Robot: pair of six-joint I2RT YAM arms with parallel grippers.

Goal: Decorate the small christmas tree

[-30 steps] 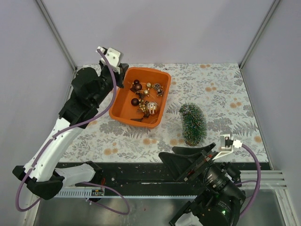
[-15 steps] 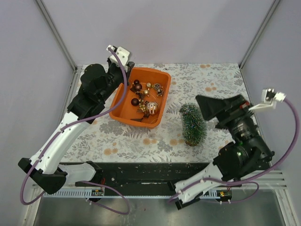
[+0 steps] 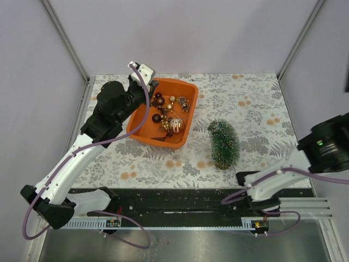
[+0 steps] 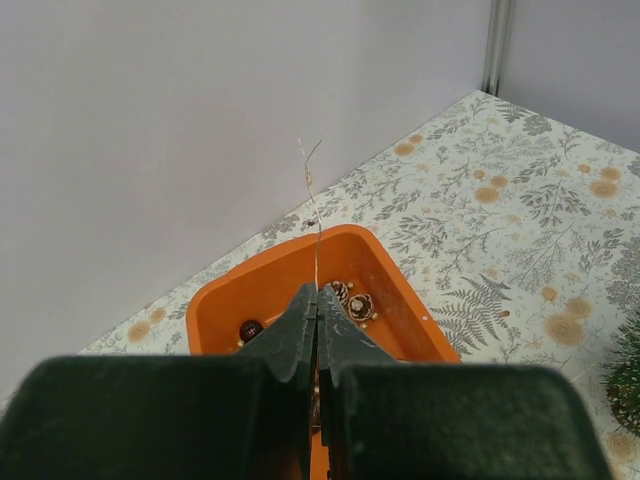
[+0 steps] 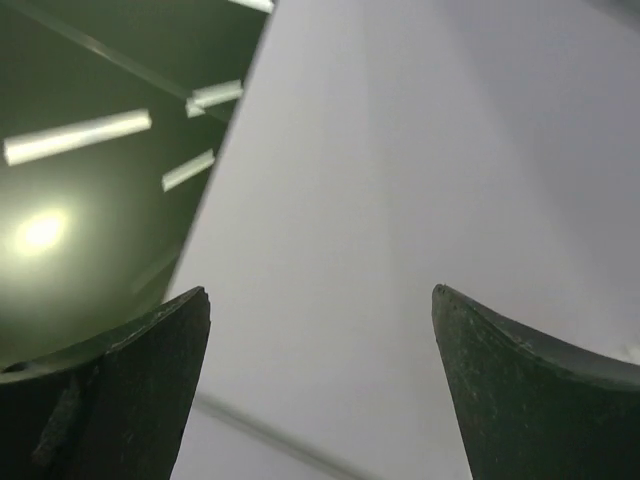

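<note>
- Top external view: both of my arm bases sit at the near edge of the table, one at each lower corner.
- My right arm angles toward the right wall. Its claw is outside this view.
- Right wrist view: my right claw stands wide, with nothing between its fingers, and faces bare wall.
- The small christmas tree rests on the table right of centre, with its long axis running near to far. It is well apart from both claws. I cannot tell whether it stands or lies.
- The orange tub sits left of the tree and slightly farther back, not touching it. Gold and brown baubles lie inside.
- My left arm reaches up the left side to the tub's far left corner.
- Left wrist view: my left claw is pressed closed above the tub. It pinches a thin wire that projects straight out from the fingertips.
- The tree's green edge shows at the lower right of this view.
</note>
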